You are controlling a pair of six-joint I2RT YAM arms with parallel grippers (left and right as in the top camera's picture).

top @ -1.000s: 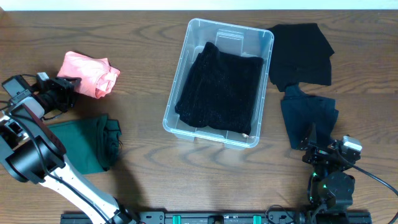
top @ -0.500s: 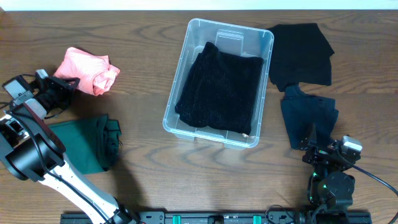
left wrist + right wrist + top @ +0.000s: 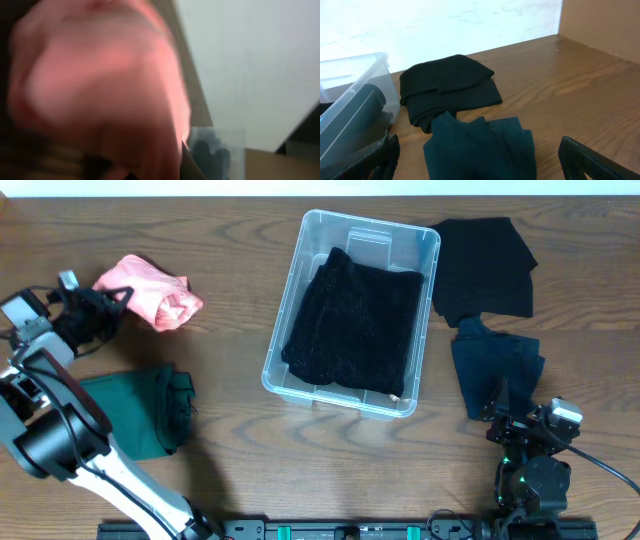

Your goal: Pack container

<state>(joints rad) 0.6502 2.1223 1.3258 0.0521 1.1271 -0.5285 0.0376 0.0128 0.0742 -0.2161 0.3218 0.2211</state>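
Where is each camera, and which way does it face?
Overhead: above the table, looking straight down; container, cloths, left arm, right arm.
Left wrist: on the left arm, filled by the blurred pink cloth; no robot part clear.
Right wrist: low, near right, facing the far wall over navy cloth and black cloth; open end effector flanks the bottom.
Shared: overhead and right wrist both show the container.

overhead looks straight down on the whole table (image 3: 230, 470), left wrist sits blurred against the pink cloth (image 3: 100, 90), right wrist skims low from the front right corner, sharing the container (image 3: 355, 85) with overhead.
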